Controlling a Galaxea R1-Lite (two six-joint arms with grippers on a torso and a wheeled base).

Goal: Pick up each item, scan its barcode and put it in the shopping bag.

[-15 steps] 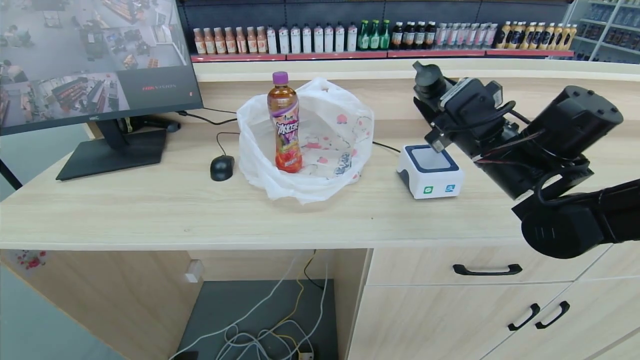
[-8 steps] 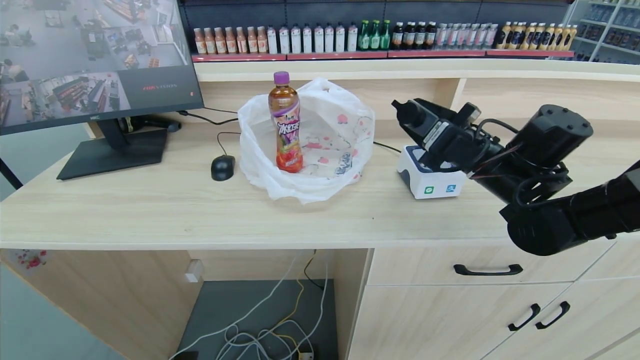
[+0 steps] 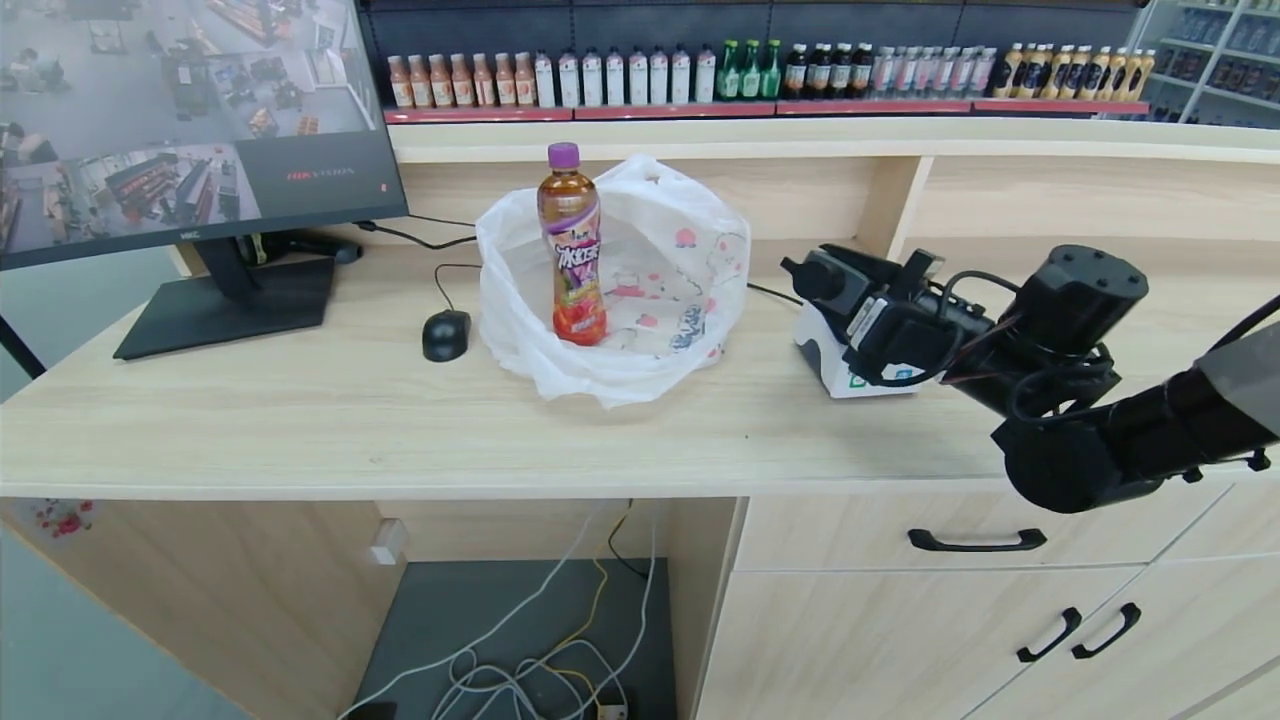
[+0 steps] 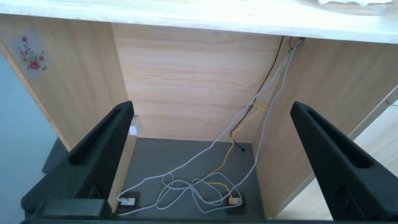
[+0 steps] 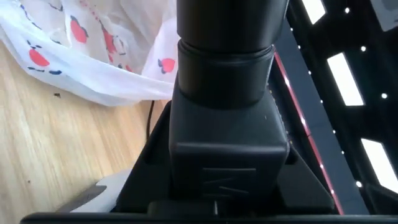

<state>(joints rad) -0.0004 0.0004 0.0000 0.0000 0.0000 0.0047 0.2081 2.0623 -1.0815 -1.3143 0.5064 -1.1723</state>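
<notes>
An orange drink bottle [image 3: 572, 255] with a purple cap stands upright inside the white shopping bag [image 3: 660, 270] on the wooden counter [image 3: 300, 420]. My right gripper [image 3: 805, 275] hangs just above the white barcode scanner [image 3: 825, 360], right of the bag, its fingers closed on a black, bottle-like item. The arm hides most of the scanner. In the right wrist view the right gripper [image 5: 227, 25] with the black item points toward the bag [image 5: 93, 56], with the scanner's edge [image 5: 102, 193] below it. My left gripper [image 4: 211, 112] is open in front of the counter, facing the open space under it.
A monitor [image 3: 150, 120] and a black mouse [image 3: 445, 335] sit left of the bag. A shelf of bottles [image 3: 760, 70] runs behind the counter. Loose cables [image 4: 205, 186] lie on the floor under the counter. Drawers [image 3: 975, 540] are below the scanner.
My right arm has come down and drawn back, bringing the gripper and the black item it holds from high behind the scanner to just over it. The bottle and bag have stayed put.
</notes>
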